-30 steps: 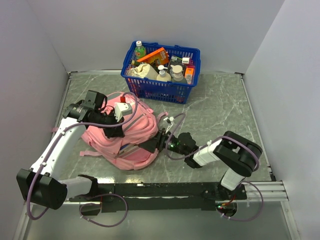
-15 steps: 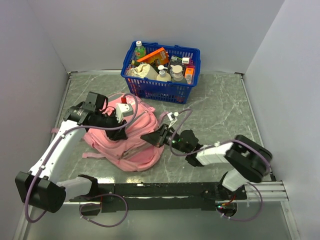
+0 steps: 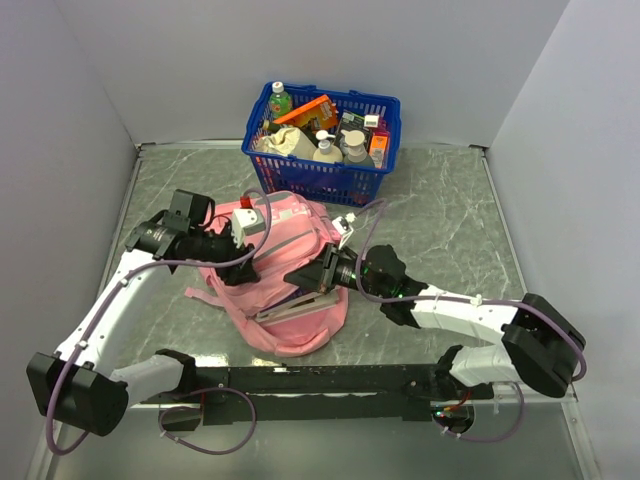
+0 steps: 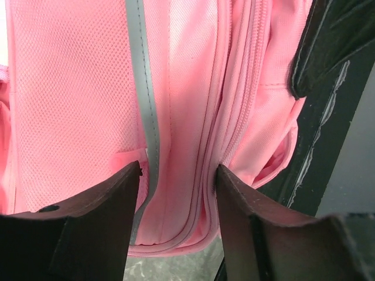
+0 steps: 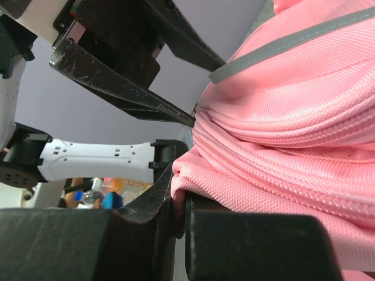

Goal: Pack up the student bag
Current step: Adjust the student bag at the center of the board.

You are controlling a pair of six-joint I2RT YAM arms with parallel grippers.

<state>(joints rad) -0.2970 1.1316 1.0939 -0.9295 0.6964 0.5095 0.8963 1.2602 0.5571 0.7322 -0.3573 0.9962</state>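
The student bag (image 3: 293, 228), pink with grey zip trims, lies crumpled in the middle of the table between both arms. My right gripper (image 3: 307, 275) is shut on a fold of its pink fabric (image 5: 246, 175) at the bag's right side, jaws nearly touching. My left gripper (image 3: 240, 268) stands open at the bag's left side. In the left wrist view its fingers (image 4: 99, 225) straddle a zip seam of the bag (image 4: 76, 105) without pressing on it. The left gripper's dark fingers (image 5: 126, 88) show close above the fold in the right wrist view.
A blue plastic basket (image 3: 392, 104) full of bottles and packets stands at the back of the table, just beyond the bag. Grey walls close in the left, back and right sides. A loose pink strap (image 3: 205, 293) trails on the marble top to the bag's left.
My right gripper has shut on the bag's fabric and lifted it. My left gripper has opened and let go of the bag.
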